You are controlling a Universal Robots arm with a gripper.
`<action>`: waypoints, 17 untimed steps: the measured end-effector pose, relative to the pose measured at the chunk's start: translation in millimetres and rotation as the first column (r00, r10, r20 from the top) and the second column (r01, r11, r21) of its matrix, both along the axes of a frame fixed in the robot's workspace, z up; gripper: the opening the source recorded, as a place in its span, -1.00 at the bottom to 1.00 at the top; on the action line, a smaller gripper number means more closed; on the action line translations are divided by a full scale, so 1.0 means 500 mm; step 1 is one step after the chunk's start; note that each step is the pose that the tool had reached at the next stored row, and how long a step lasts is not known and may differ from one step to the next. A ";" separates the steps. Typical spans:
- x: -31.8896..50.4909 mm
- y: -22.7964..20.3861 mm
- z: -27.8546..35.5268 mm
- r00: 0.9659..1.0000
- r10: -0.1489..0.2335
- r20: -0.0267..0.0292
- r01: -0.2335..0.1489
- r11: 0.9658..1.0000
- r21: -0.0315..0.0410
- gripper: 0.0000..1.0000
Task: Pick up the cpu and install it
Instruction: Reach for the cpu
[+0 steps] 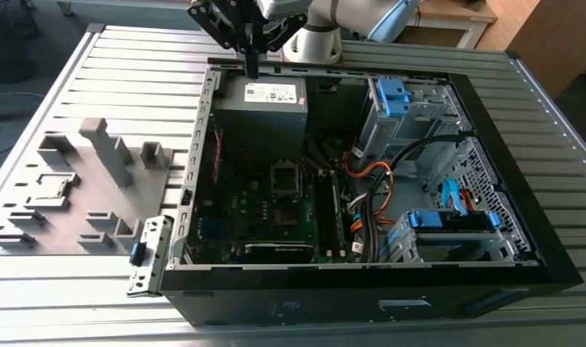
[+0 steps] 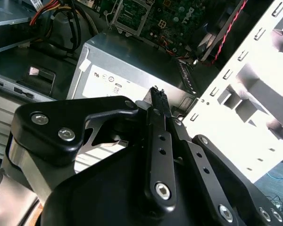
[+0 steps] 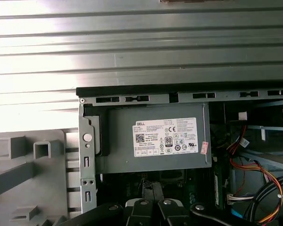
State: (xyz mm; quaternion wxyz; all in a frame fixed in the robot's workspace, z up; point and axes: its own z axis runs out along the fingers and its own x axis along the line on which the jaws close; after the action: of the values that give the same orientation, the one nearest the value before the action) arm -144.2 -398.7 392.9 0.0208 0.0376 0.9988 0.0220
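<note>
while the closed black end effector (image 1: 251, 69) hangs upper centre, the flat silver-grey, dark-rimmed square cpu (image 1: 56, 186) lies well apart, mid-left.

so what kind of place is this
Probably a robotics lab bench for PC assembly: an open computer case sits on a slatted metal table, a grey parts fixture beside it, a robot arm above.

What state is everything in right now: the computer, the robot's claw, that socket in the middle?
computer case: lying on its side, side panel off, insides exposed.
gripper: shut, above the power supply.
CPU socket: empty.
</note>
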 end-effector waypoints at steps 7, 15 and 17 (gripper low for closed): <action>-0.022 0.0008 -0.001 1.000 0.000 0.009 0.000 1.000 0.000 -0.79; -0.050 0.0012 -0.002 1.000 0.000 0.022 0.000 1.000 0.000 -0.79; -0.059 0.0014 -0.002 1.000 0.000 0.027 0.000 1.000 0.000 -0.79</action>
State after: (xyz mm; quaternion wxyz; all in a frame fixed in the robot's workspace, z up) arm -173.8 -398.1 391.9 0.0341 0.0373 0.9985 0.0225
